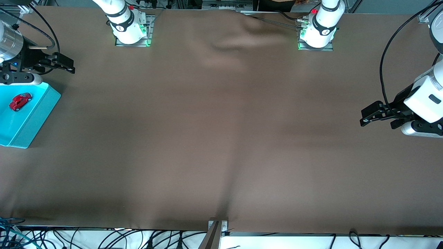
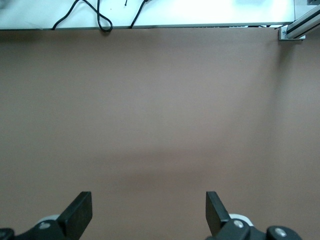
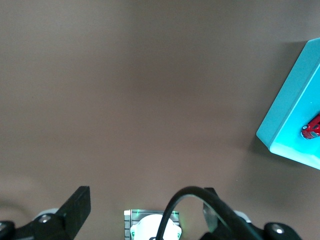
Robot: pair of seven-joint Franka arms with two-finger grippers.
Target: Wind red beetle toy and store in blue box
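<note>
The red beetle toy (image 1: 20,101) lies inside the blue box (image 1: 41,114), which sits at the right arm's end of the table. In the right wrist view the red beetle toy (image 3: 311,127) shows at the edge of the picture, in the blue box (image 3: 290,115). My right gripper (image 1: 69,66) hangs open and empty over the brown table beside the box, apart from it. Its fingers (image 3: 80,200) are spread wide around nothing, so the right gripper (image 3: 146,195) holds nothing. My left gripper (image 1: 363,117) waits open and empty over the left arm's end of the table; the left gripper (image 2: 148,200) has only bare cloth under it.
A brown cloth (image 1: 221,138) covers the whole table, with a few soft wrinkles near the arm bases (image 1: 128,29). Cables (image 1: 104,238) and a metal bracket (image 1: 217,228) run along the table edge nearest the front camera.
</note>
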